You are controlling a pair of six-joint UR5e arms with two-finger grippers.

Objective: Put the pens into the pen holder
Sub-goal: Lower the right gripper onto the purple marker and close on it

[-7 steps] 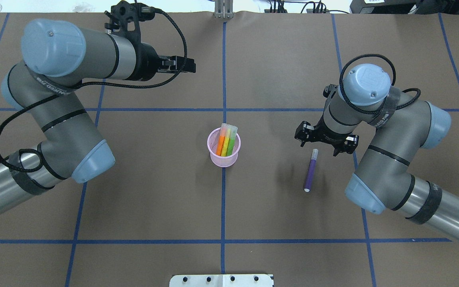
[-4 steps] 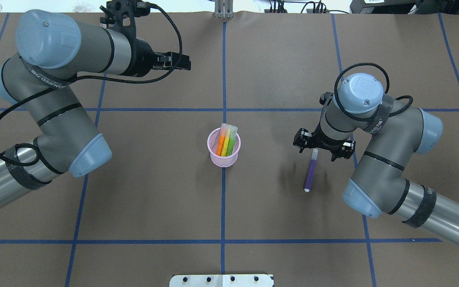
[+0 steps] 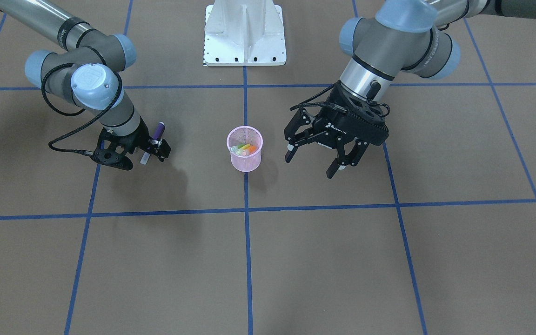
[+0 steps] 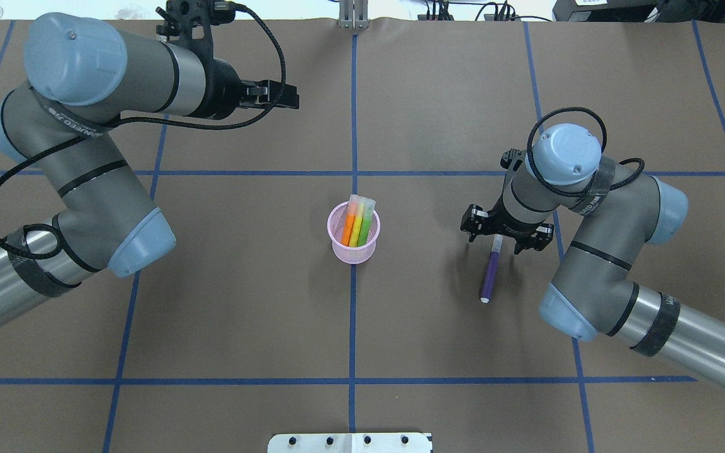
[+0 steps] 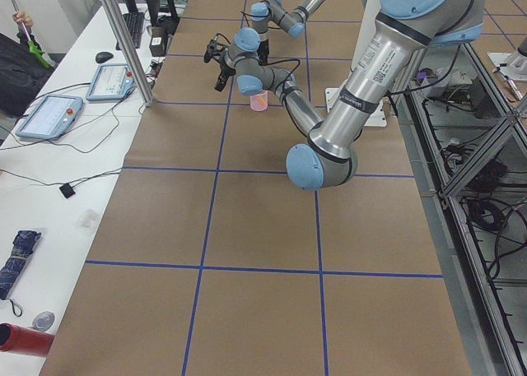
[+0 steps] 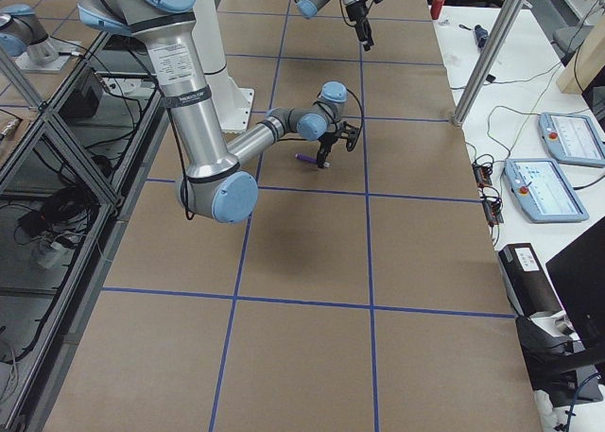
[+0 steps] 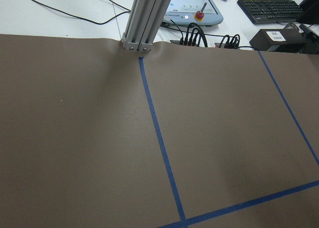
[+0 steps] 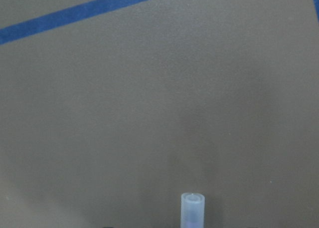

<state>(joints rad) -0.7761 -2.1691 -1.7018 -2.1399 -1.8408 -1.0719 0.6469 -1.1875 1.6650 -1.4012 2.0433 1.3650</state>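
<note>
The table cover (image 4: 438, 94) is reading as matt brown paper; the grid lines (image 4: 352, 314) are looking like blue tape. The pen holder (image 4: 350, 253) is showing pink coated wire mesh. The purple pen (image 4: 489, 277) is looking like smooth plastic, its cap (image 8: 192, 208) frosted and translucent. The arms (image 4: 98, 189) are showing matt grey shells, glossy pale-blue joint covers and brushed metal tubes. The left gripper (image 3: 310, 166) is appearing satin black.

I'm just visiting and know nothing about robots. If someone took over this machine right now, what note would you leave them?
Left pincer: open, empty, hanging above bare table.
Right pincer: open, low around the cap end of the purple pen, not gripping it.
Done: orange pen, yellow pen and green pen stand in the pink pen holder.
Left to do: grip the purple pen, lying flat on the table, and put it in the pen holder.
</note>
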